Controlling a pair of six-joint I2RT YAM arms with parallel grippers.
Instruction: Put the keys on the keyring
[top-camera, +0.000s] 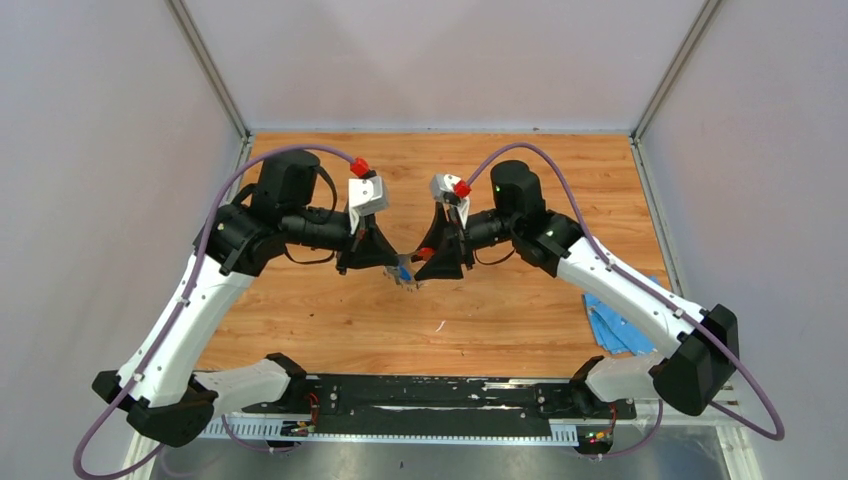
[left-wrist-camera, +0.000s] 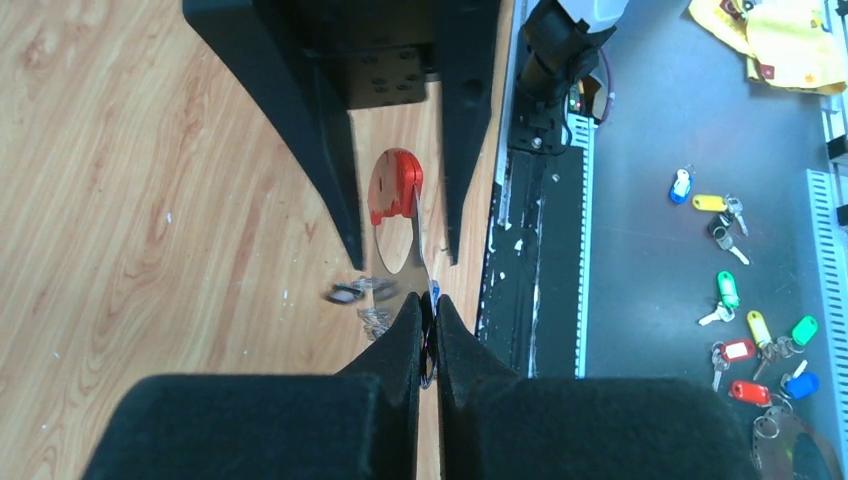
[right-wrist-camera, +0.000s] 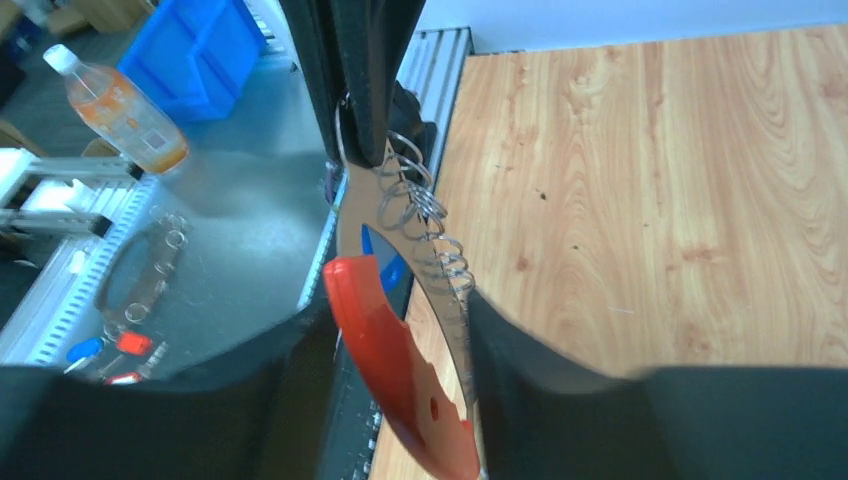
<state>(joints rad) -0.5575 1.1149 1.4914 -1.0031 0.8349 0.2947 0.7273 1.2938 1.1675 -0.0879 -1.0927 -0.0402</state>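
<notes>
The wood counter (top-camera: 300, 320) is flat and smooth. Above its middle, the right claw (right-wrist-camera: 400, 305) is closing on the keyring (right-wrist-camera: 395, 380), a curved red loop with shiny wire rings. The left claw (left-wrist-camera: 427, 310) is pressed together on the keyring's grey metal plate. I think both should hold tight and slide slowly, because thin metal slips.

Colours on the table (top-camera: 330, 320)
The table is orange-brown wood with wavy lines. Over its middle the keyring (right-wrist-camera: 400, 380) is red with shiny grey rings. A blue cloth (top-camera: 612, 325) lies at its right edge.
</notes>
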